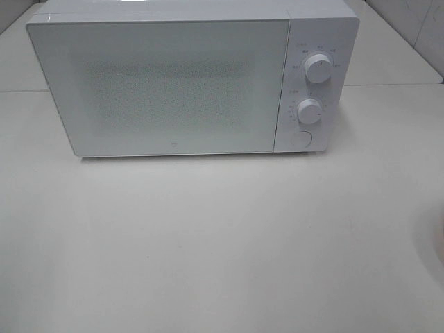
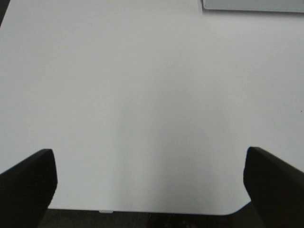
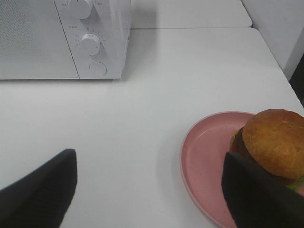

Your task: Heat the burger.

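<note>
Right wrist, burger [image 3: 275, 141] beside open pincer [image 3: 151, 190]

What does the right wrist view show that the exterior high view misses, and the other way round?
Only the right wrist view shows the burger on the pink plate, with the right gripper above the table, its jaws wide apart and empty. Only the exterior high view shows the whole microwave, door shut across its full front. Both show the microwave's two knobs, the upper and the lower, the round button and the white table.
</note>
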Robot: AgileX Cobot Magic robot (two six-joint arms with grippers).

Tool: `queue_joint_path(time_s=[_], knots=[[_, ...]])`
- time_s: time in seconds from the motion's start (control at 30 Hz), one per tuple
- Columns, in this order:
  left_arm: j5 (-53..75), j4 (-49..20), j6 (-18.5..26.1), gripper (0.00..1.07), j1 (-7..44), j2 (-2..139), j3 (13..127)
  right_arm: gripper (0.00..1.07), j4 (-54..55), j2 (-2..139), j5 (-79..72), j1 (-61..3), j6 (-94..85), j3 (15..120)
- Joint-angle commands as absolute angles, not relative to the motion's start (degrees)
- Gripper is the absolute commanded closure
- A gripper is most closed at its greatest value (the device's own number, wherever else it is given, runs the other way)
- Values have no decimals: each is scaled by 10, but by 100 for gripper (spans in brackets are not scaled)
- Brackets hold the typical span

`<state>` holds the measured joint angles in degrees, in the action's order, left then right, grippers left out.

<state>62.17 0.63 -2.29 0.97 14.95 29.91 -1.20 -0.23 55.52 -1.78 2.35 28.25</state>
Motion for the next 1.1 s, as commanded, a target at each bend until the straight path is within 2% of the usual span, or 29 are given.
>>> queue_joint_path(time_s=[0.03,0.3,1.1], knots=[[614,6,-22,7,8,113,296,33,-14,-19,549,-14,19,281],[615,7,-22,7,8,-19,296,33,-14,-19,549,-14,19,281],[613,7,-22,7,8,-15,296,33,-14,-17,549,-14,19,281]])
